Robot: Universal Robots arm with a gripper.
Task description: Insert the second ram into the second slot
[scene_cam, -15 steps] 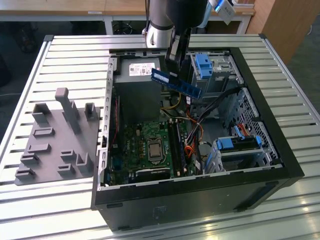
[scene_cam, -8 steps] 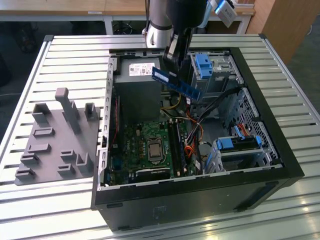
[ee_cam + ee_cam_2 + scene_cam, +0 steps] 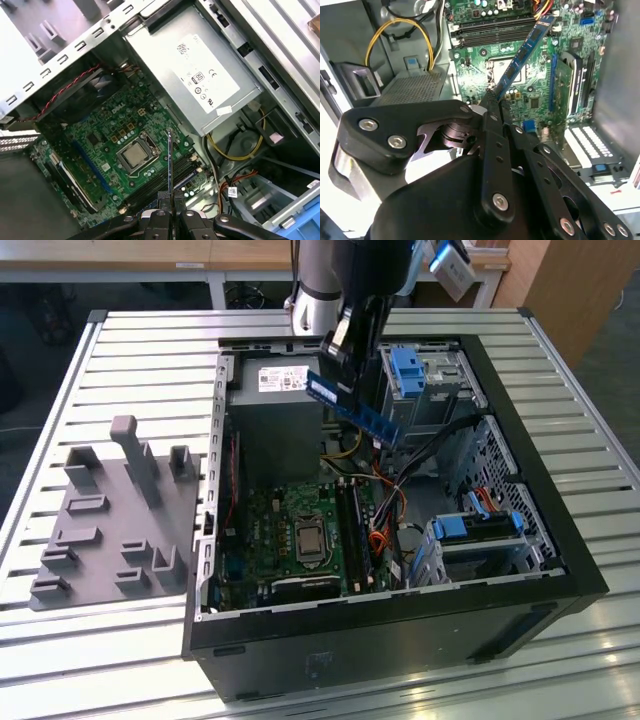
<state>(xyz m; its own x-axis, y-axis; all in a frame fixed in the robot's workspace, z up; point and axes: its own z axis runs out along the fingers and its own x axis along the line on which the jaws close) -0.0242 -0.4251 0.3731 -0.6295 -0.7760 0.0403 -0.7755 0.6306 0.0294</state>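
The second ram (image 3: 352, 407), a long blue circuit-board stick, hangs tilted above the open computer case (image 3: 560, 540). My gripper (image 3: 340, 365) is shut on it near its middle. In the second wrist view the stick (image 3: 522, 55) runs out from my gripper (image 3: 493, 101) over the green motherboard (image 3: 540, 85). The first wrist view has it edge-on (image 3: 170, 160), rising from my gripper (image 3: 170, 197). The long dark memory slots (image 3: 355, 530) lie on the motherboard beside the processor socket (image 3: 308, 538); they also appear in both wrist views (image 3: 490, 30) (image 3: 167, 185). The stick is well above them, not touching.
A grey power supply (image 3: 275, 380) (image 3: 200, 75) fills the case's far end. Orange, yellow and black cables (image 3: 385, 525) run beside the slots. Blue drive brackets (image 3: 410, 370) (image 3: 480, 528) stand at the exterior view's right. A grey fixture with pegs (image 3: 110, 520) lies on the slatted table (image 3: 140, 350).
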